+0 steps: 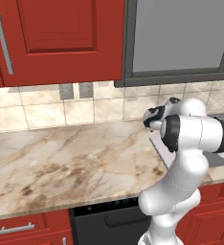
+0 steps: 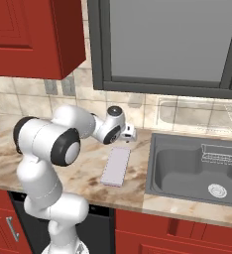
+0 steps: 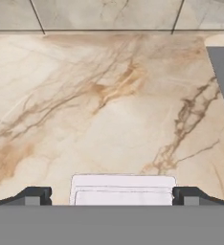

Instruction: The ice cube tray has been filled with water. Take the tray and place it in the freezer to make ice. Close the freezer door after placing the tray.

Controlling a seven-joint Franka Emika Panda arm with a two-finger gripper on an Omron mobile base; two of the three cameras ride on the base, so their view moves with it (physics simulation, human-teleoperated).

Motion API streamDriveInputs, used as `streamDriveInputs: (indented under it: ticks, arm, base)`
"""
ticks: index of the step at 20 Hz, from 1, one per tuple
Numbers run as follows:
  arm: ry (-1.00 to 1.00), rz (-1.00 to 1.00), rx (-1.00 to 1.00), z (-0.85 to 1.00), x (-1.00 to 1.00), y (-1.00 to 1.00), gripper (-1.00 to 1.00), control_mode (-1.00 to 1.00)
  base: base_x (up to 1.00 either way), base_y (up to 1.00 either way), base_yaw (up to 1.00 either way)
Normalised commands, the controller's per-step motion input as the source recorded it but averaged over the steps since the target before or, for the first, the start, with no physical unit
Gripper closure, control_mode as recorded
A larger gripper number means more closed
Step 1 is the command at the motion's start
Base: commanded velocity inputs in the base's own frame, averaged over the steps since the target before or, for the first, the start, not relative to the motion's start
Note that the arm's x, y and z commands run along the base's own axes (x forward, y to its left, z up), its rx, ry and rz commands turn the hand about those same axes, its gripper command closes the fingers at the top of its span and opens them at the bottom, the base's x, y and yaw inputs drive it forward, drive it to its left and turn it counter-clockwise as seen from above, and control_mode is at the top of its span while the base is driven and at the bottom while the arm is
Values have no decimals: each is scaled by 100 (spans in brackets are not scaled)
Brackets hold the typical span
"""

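Item: ice cube tray [image 2: 116,166]. Location: flat on the marble worktop [image 1: 61,158], about midway between its front edge and the wall, just beside the left rim of the sink [image 2: 197,171], long axis running front to back. Condition: resting free, nothing gripping it.

Item: claw [image 3: 111,195]. State: jaws spread as wide as they go, empty. Position: above the tray's far end; in the hand view the tray's short edge lies between the two finger tips, with spare room on the left only.

Step in hand: the pick-up. You centre the jaws over the tray, then lower straight down so the fingers pass either side of the tray's narrow width, keeping the hand square to its long edges. The slab is thin, so you go low enough for the pads to catch its sides rather than skim the top. How high the claw stands above the tray is hard to judge from these angles, probably a little clear of it. You take hold nearer the middle if reach allows, since an end grip lets a water-filled tray sag and spill.

Item: freezer. Not yet approached.
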Motion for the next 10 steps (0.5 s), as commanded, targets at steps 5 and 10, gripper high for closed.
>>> streamDriveInputs:
  ticks: [5, 10]
  arm:
    - [0, 0, 0, -22, 23, 0, -100, -100]
    - [0, 0, 0, -23, 28, 0, -100, -100]
  base:
    - [0, 0, 0]
    - [0, 0, 0]
